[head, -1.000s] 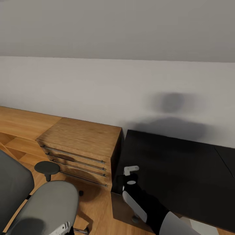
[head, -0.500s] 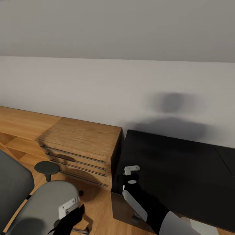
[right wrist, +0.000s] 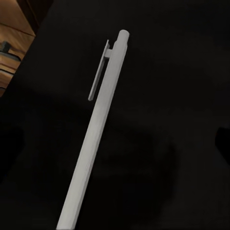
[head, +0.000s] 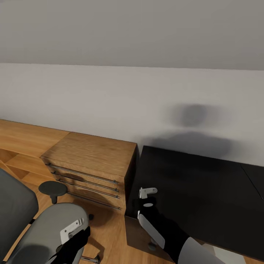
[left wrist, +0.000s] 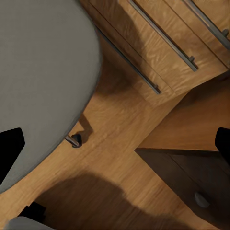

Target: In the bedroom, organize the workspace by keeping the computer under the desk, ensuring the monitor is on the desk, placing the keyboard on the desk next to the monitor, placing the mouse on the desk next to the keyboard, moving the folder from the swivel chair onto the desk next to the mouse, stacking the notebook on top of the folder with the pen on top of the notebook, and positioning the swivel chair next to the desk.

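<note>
While unlabelled, the pen (right wrist: 93, 139) overlies the desk (right wrist: 172, 120).

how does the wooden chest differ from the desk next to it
The chest is light wood with a matte grained top; the desk has a glossy black top. The chest has long bar handles across its drawers; the desk's dark front shows a round knob in the left wrist view. The chest top sits higher than the desk top. Both stand side by side against the wall.
</note>
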Robot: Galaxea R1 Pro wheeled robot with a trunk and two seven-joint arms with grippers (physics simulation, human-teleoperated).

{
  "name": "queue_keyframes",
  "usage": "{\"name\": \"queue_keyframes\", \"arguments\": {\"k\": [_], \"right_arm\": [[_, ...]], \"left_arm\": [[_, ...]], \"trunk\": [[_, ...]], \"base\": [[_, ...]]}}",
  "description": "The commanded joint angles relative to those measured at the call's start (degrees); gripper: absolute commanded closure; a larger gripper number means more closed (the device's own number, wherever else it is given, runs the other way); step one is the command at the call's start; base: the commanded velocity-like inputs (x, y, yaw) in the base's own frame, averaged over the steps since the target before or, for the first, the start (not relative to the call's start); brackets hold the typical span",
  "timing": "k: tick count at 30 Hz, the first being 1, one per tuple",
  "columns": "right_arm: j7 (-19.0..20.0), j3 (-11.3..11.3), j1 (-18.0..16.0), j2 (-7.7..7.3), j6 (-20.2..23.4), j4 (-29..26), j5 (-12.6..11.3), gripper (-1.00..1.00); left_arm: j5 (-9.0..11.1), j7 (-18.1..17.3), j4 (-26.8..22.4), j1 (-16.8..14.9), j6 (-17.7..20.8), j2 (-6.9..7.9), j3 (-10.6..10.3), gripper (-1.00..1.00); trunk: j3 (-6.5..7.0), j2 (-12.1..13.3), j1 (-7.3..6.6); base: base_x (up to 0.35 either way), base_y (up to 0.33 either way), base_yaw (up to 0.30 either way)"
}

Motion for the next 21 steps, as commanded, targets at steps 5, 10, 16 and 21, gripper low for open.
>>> {"name": "queue_keyframes", "arguments": {"k": [5, 10, 16, 21], "right_arm": [[-0.66, 0.34, -0.10, -0.11, -0.43, 0.45, -0.31, -1.00], [-0.64, 0.35, -0.10, -0.11, -0.48, 0.50, -0.31, -1.00], [-0.72, 0.45, -0.10, -0.07, -0.49, 0.57, -0.31, -1.00], [-0.76, 0.59, -0.11, -0.04, -0.49, 0.59, -0.28, -1.00]], "left_arm": [[0.62, 0.43, -0.11, 0.00, 0.14, 0.11, 1.46, -1.00], [0.64, 0.42, -0.11, 0.00, 0.15, 0.12, 1.69, -1.00], [0.66, 0.39, -0.11, 0.00, 0.15, 0.12, 1.72, -1.00], [0.66, 0.43, -0.11, 0.00, 0.15, 0.12, 1.72, -1.00]], "trunk": [[-0.05, -0.04, 0.01], [-0.05, -0.04, 0.01], [-0.05, -0.04, 0.01], [-0.05, -0.04, 0.01]], "base": [[0.000, 0.000, 0.000], [0.000, 0.000, 0.000], [0.000, 0.000, 0.000], [0.000, 0.000, 0.000]]}}
